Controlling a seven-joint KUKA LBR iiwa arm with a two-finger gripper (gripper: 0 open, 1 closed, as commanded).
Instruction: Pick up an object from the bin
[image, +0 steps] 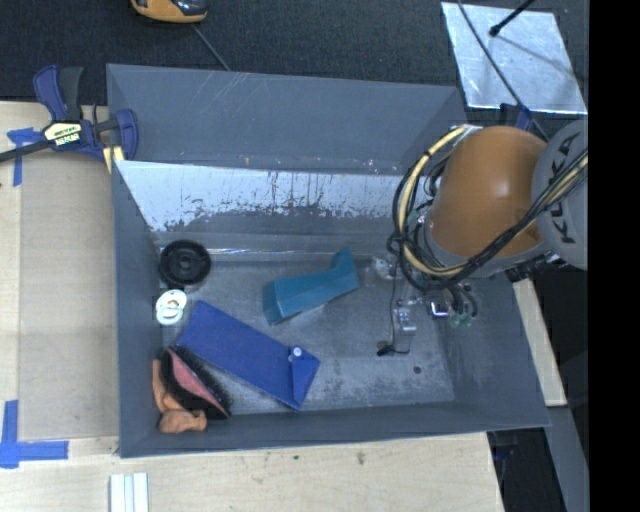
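My gripper (398, 335) hangs low over the bare floor in the right part of the bin, with nothing seen in it. The nearest thing is a teal block (310, 288), long and wedge-like, lying a short way to its left near the bin's middle. Further left and nearer the front lies a flat dark-blue pouch (248, 352), set at a slant, with a small white dot at its right corner.
A black round disc (184, 262) and a small white round cap (171, 306) lie by the left wall. A tan, pink and black soft thing (186, 394) sits in the front left corner. The arm's orange dome and cables hang above the bin's right side.
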